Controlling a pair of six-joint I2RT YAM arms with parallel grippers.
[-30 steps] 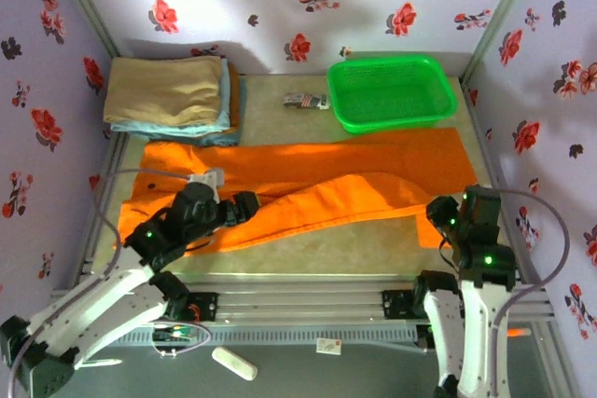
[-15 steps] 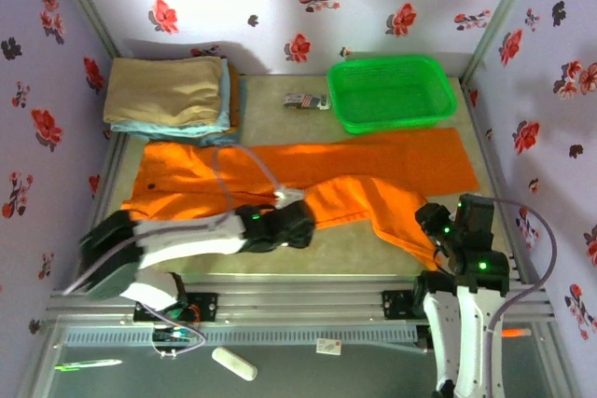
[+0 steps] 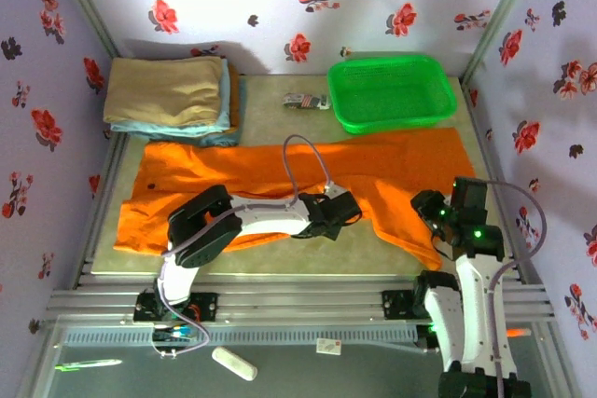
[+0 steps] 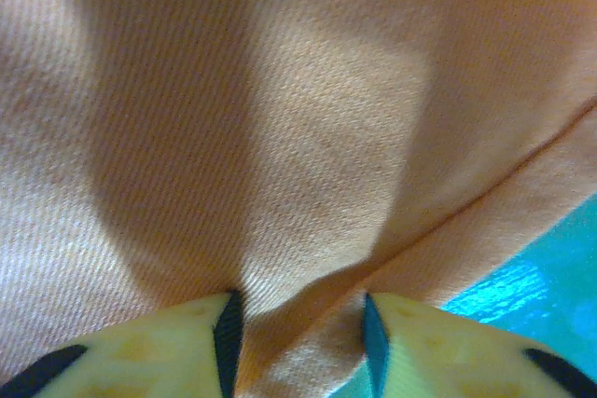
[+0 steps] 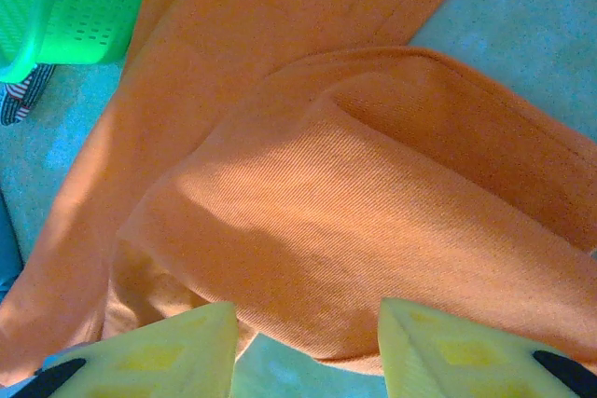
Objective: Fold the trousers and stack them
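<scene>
Closing the jaws of the left gripper (image 3: 353,213) around the edge of the trousers, near the middle of the table (image 3: 308,258). Hovering with the right gripper (image 3: 431,213) just over the near leg's folded-back end, jaws spread. Lying lengthwise across the table, waist leftward, near leg rumpled, in front of a green basket (image 3: 392,90).
</scene>
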